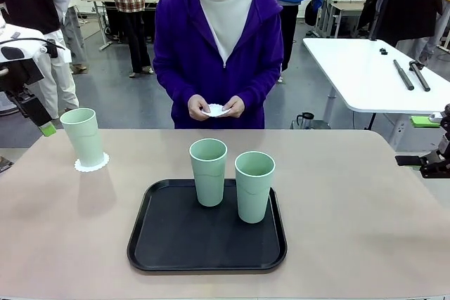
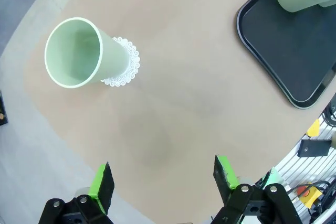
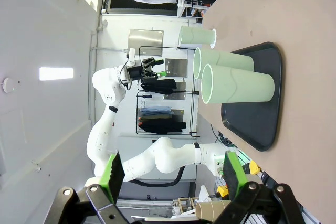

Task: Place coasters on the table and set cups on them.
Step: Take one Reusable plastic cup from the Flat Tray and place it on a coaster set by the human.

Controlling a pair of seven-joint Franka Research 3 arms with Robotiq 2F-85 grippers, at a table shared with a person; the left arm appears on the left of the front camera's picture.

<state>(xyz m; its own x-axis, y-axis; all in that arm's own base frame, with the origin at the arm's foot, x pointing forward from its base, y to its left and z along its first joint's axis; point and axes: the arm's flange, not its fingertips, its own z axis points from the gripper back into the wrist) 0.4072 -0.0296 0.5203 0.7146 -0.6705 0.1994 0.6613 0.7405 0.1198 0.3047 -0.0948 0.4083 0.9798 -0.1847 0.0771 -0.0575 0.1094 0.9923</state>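
One mint-green cup (image 1: 84,137) stands upright on a lacy white coaster (image 1: 92,163) at the table's (image 1: 351,230) far left. Two more cups (image 1: 209,171) (image 1: 254,186) stand on the black tray (image 1: 162,244) in the middle. The person holds another coaster (image 1: 216,110) in both hands at the far edge. My left gripper (image 1: 43,126) hangs open above the left edge, beside the coastered cup (image 2: 79,53) and its coaster (image 2: 126,69); nothing is between its pads (image 2: 102,179). My right gripper (image 3: 173,174) is open and empty off the right edge, facing the cups (image 3: 239,87) side-on.
The tray (image 2: 294,51) takes up the front middle of the table. Bare tabletop lies to its right and between the tray and the left cup. A white table (image 1: 365,75) with dark tools stands behind on the right, and other people stand farther back.
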